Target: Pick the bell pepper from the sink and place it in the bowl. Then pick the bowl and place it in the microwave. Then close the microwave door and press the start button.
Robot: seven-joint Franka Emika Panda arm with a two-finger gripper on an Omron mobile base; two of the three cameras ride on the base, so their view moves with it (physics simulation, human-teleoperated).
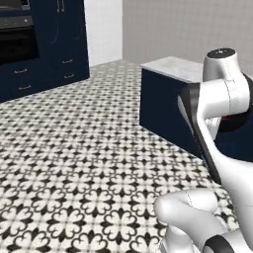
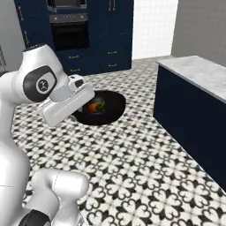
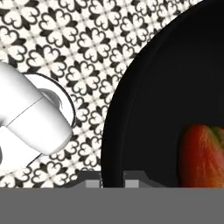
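Two-finger gripper (image 3: pixel 113 178) clamps the round black bowl's (image 2: pixel 112 108) rim, jaws nearly closed.
Orange-red bell pepper (image 3: pixel 202 154) lies inside; patterned tile floor (image 2: pixel 145 154) below, navy marble-topped island (image 2: pixel 194 101) nearby.

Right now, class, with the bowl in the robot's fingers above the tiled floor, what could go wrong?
1. The fingers pinch only the bowl's rim, so it might tip or slip.
2. The bell pepper lies loose off-centre and could roll out.
3. The island counter stands close; a wide swing might clip it.
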